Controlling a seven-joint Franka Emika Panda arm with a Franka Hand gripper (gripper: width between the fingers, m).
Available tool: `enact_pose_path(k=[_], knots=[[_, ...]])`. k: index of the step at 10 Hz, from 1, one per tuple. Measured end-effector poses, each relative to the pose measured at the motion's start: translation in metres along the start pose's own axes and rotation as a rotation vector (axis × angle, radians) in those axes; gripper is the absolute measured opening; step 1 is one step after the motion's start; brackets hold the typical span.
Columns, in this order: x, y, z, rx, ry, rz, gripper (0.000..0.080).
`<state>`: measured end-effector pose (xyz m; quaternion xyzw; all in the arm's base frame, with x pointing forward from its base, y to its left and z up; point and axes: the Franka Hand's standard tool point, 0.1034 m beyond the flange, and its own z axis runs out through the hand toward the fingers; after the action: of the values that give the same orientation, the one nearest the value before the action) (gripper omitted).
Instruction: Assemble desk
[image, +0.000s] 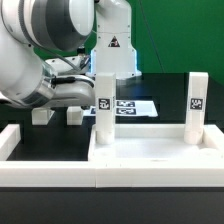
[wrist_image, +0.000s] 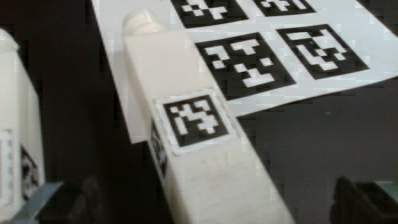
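Gripper (image: 57, 116) hangs wide open and empty, its fingers (wrist_image: 43, 201) well apart, with nothing touching them. Below and ahead of it lies a loose leg post. The near leg post (image: 104, 100) lies flat on the table, away from the desk panel, lined up between the fingers. The step looks like taking hold of this post, so centre the jaws on its flat faces and close squarely without shifting it. A low rail (image: 12, 142) sits beside the gripper, and the marker board (image: 132, 105) lies beyond the post. A second leg post (image: 196, 104) stands farthest off, clear of the approach.
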<state>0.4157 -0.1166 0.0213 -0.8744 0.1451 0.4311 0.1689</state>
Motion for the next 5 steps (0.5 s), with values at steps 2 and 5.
enact_pose_path(k=[2,5], knots=[[0.001,0.0004,0.0022,-0.002,-0.002,0.0,0.0649],[0.0018,0.0012,0.0027,-0.003,0.0,0.001,0.0649]])
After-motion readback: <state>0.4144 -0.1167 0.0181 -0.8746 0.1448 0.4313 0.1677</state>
